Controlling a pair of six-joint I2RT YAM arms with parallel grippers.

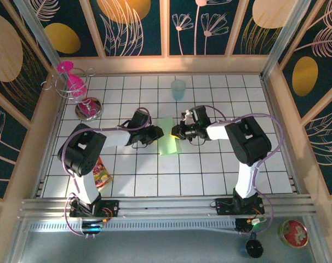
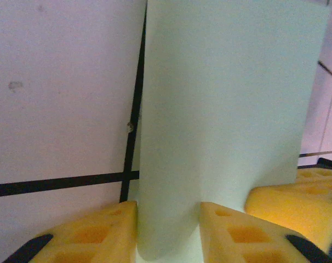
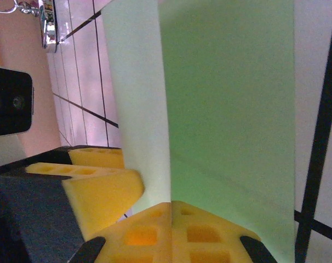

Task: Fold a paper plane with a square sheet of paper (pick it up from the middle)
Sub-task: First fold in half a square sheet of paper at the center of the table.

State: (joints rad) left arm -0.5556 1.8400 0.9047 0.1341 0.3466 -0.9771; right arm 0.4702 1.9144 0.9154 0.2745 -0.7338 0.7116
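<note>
The light green square sheet of paper lies mid-table, bent so it looks only about one tile wide. My right gripper comes in from the right and is shut on the sheet's raised edge, its yellow pads pressed together. From the left, my left gripper straddles a rounded fold of the sheet. Its jaws stand a fold's width apart, with the paper bulging between them. Each wrist view shows a yellow pad of the other gripper beside the paper. No paper plane is in view.
A translucent teal cup stands behind the paper. Pink glasses on a wire rack and a metal dish sit at the back left. A snack packet lies by the left arm's base. A round tin sits off the table.
</note>
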